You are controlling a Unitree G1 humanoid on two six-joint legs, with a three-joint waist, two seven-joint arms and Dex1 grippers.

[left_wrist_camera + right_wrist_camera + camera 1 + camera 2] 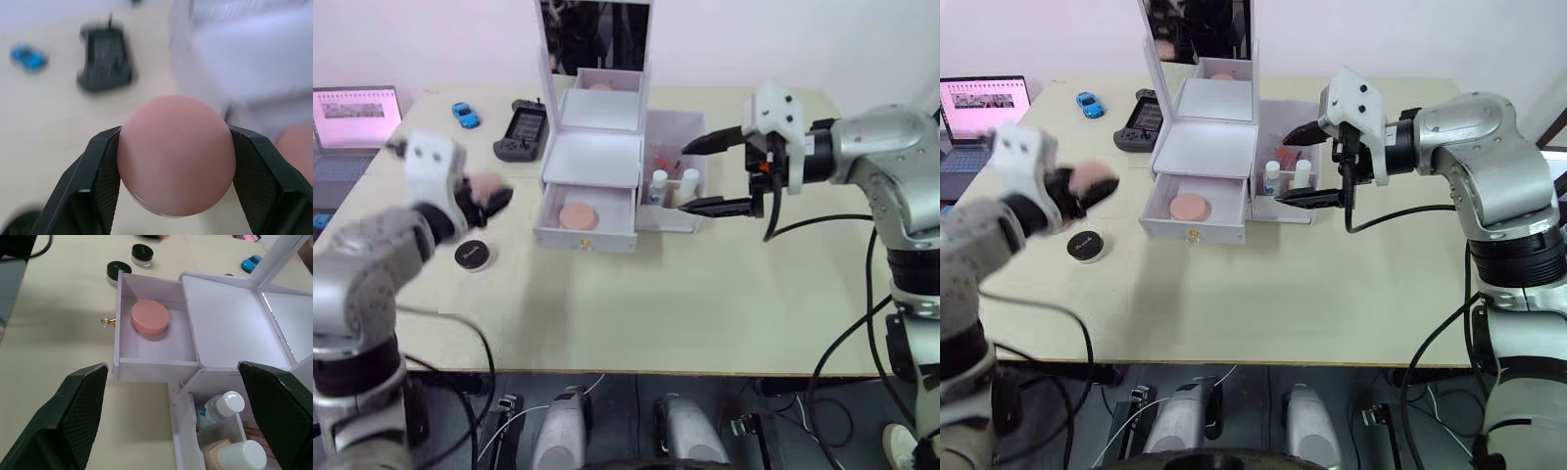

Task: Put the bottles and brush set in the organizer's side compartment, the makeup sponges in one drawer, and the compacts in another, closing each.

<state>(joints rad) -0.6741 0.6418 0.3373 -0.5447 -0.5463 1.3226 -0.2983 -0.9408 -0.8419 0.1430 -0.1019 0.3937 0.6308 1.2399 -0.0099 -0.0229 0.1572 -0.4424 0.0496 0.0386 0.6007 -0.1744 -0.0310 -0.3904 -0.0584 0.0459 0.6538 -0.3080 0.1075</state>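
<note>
Left gripper (pixel 173 161) is clamped on a pink sponge (pixel 177 154), both fingers (pixel 100 181) pressed to its rim, up over the table (pixel 636 313) left of the organizer (pixel 602 166). The other sponge (pixel 150 317) lies flat in the open lower drawer (pixel 146 364), gold knob (pixel 106 321) sticking out front. Right gripper (pixel 710 176) hangs with jaws wide apart and empty, just right of the side compartment (pixel 690 217), where two bottles (pixel 230 431) stand; the clear one carries a blue-green label, text unreadable. One compact (pixel 472 255) sits on the table near the left gripper, its lid writing too small to read; a second compact (pixel 142 253) lies close by. Laptop (pixel 352 127), blue toy car (pixel 464 115) and a black handheld device (pixel 522 129) sit behind.
</note>
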